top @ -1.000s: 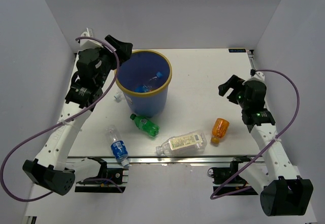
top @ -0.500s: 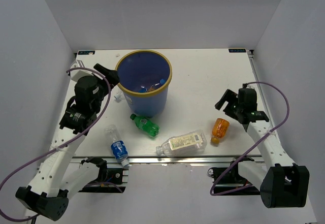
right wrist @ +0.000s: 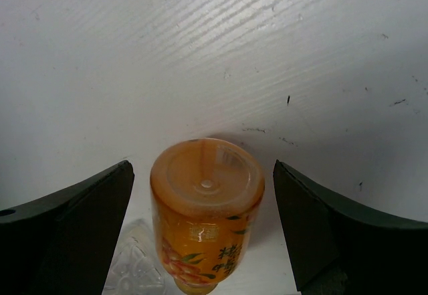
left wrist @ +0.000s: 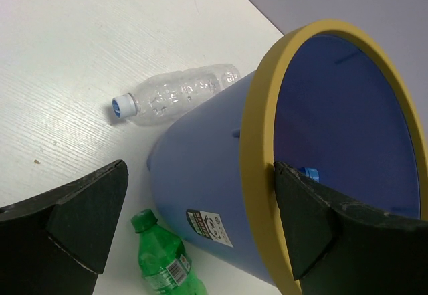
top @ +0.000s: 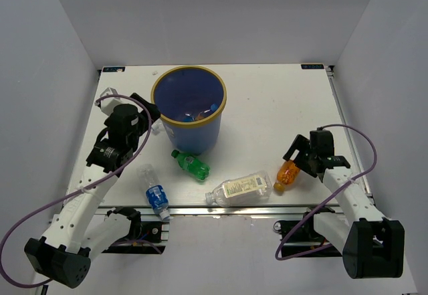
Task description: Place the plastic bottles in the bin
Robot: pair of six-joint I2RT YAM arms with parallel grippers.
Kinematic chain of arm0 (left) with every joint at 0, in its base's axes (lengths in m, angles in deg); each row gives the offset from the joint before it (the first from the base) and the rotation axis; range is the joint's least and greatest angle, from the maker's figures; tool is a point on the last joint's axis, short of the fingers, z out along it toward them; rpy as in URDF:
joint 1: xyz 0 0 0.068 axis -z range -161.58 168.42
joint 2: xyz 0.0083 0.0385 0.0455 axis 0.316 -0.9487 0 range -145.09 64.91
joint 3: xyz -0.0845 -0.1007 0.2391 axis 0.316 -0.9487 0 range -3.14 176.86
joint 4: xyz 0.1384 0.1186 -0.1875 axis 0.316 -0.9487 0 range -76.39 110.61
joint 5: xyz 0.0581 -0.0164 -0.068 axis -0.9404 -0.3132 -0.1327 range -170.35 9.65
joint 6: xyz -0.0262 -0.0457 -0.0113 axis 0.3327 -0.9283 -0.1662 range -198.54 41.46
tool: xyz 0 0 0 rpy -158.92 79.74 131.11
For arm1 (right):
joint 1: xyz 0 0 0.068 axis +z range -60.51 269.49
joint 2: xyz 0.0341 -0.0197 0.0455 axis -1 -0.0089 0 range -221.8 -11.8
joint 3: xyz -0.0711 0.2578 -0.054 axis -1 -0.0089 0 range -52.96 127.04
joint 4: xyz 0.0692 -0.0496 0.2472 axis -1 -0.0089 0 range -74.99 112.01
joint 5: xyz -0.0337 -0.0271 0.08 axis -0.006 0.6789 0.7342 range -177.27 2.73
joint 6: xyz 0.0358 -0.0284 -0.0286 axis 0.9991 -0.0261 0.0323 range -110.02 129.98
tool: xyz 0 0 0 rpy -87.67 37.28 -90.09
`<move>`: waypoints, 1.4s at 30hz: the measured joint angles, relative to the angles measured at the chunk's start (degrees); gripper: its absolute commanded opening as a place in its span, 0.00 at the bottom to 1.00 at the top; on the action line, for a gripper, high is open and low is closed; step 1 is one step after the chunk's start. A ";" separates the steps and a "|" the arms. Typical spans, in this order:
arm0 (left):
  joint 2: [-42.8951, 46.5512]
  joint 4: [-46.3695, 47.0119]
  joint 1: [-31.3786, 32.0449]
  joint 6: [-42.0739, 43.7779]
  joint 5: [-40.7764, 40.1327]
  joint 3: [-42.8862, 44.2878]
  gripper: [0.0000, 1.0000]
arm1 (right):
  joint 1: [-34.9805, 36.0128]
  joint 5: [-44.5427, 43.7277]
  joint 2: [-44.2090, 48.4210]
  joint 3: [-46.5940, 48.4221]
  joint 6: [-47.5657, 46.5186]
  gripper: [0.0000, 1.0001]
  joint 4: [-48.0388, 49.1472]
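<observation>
The blue bin (top: 175, 130) with a yellow-tan rim (left wrist: 257, 141) stands at the back centre and holds a few bottles (top: 198, 114). My left gripper (top: 150, 112) is open and empty beside the bin's left side (left wrist: 200, 231). A green bottle (top: 192, 164) (left wrist: 164, 263) lies in front of the bin. A small clear bottle (left wrist: 177, 94) lies to the bin's left. My right gripper (top: 300, 156) is open, and its fingers (right wrist: 73, 231) stand on either side of the base of an orange bottle (top: 288, 172) (right wrist: 207, 194) without touching it.
A larger clear bottle with a pale label (top: 239, 188) and a clear bottle with a blue label (top: 155, 192) lie near the table's front edge. The large bottle's end shows beside the orange one (right wrist: 137, 269). White walls close in three sides.
My left arm has drawn back from over the bin's rim and come down at its left side. My right gripper has moved forward and down, closing in on the orange bottle.
</observation>
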 measured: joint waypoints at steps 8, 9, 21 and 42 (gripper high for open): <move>-0.37 0.31 0.00 -0.72 -0.02 0.00 0.98 | 0.04 1.79 -1.46 -3.74 1.05 0.87 -0.20; -0.42 0.33 0.00 -0.76 -0.02 0.00 0.98 | 0.04 2.08 -1.49 -4.24 1.25 0.85 -0.13; -0.22 -0.70 0.07 -2.14 -0.92 0.04 0.98 | 0.15 8.39 1.97 4.98 0.17 0.24 7.34; 5.46 -4.94 0.04 -2.56 -3.76 8.76 0.98 | 36.96 15.85 -33.03 62.34 -22.27 0.58 33.00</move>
